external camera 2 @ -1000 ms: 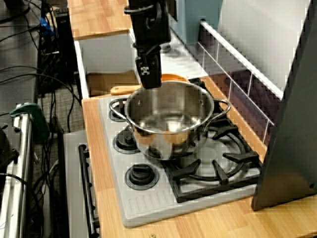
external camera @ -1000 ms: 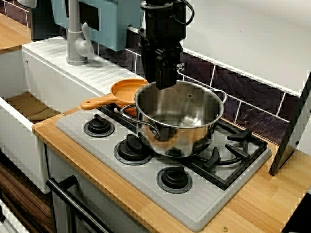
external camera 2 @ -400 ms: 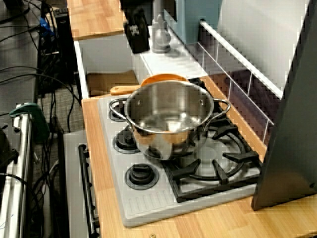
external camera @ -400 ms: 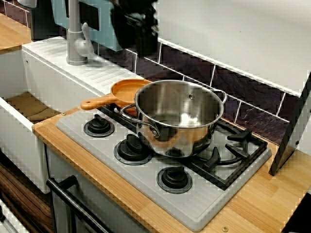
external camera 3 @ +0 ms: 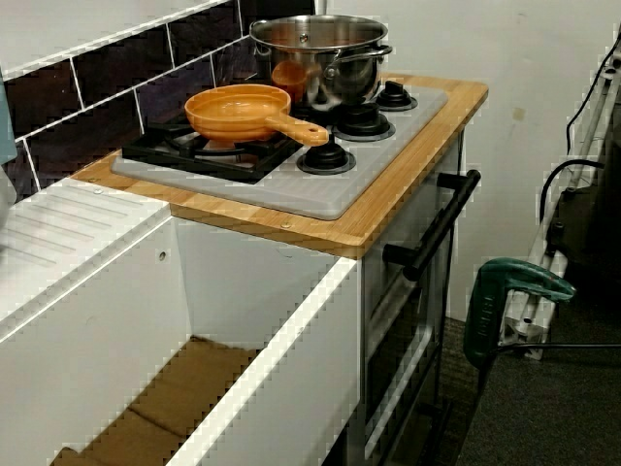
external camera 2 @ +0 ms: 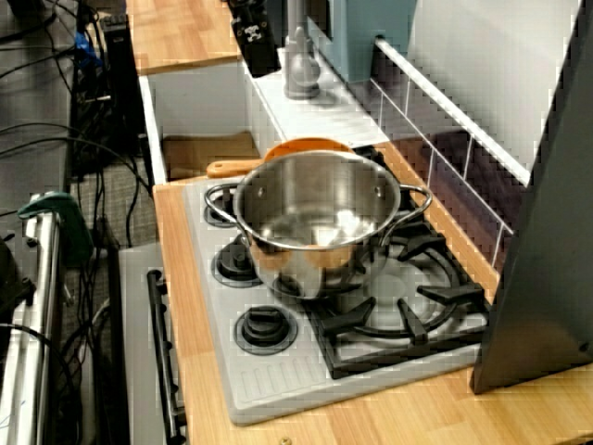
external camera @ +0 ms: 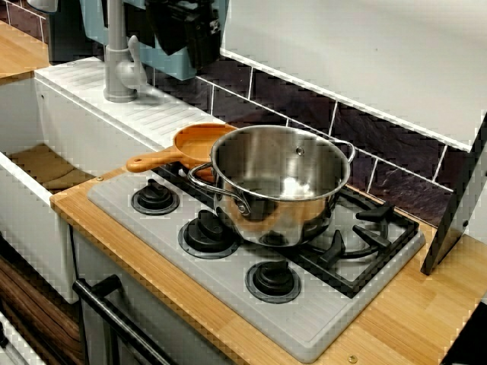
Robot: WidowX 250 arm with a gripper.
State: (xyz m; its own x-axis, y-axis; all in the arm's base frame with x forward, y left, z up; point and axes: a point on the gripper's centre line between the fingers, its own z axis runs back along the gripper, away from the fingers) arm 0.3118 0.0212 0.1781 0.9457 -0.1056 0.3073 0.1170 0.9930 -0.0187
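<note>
Steel first: the pot (external camera: 278, 186) is a polished, round, straight-walled stainless vessel with two looped handles. It stands upright on the black grate (external camera: 373, 214) of the grey ribbed stove top (external camera: 304, 319), and I see only reflections inside it. In the view from the stove's front, a shallow matte orange pan (external camera: 199, 142) lies just beside the pot at 10 o'clock, its stubby handle pointing to 9. I cannot tell whether the two touch.

The gripper (external camera: 188, 34) — a black, boxy block — hangs high at 11 o'clock from the pot, well apart from it. Nothing shows in its grasp, and I cannot tell whether its jaws are parted or closed. Nearest to it, at its 9 o'clock, is the grey cylindrical tap (external camera: 116, 53), which stands on the white ribbed drainer (external camera: 152, 114). A pale wooden surface (external camera: 396, 319) rims the stove.
</note>
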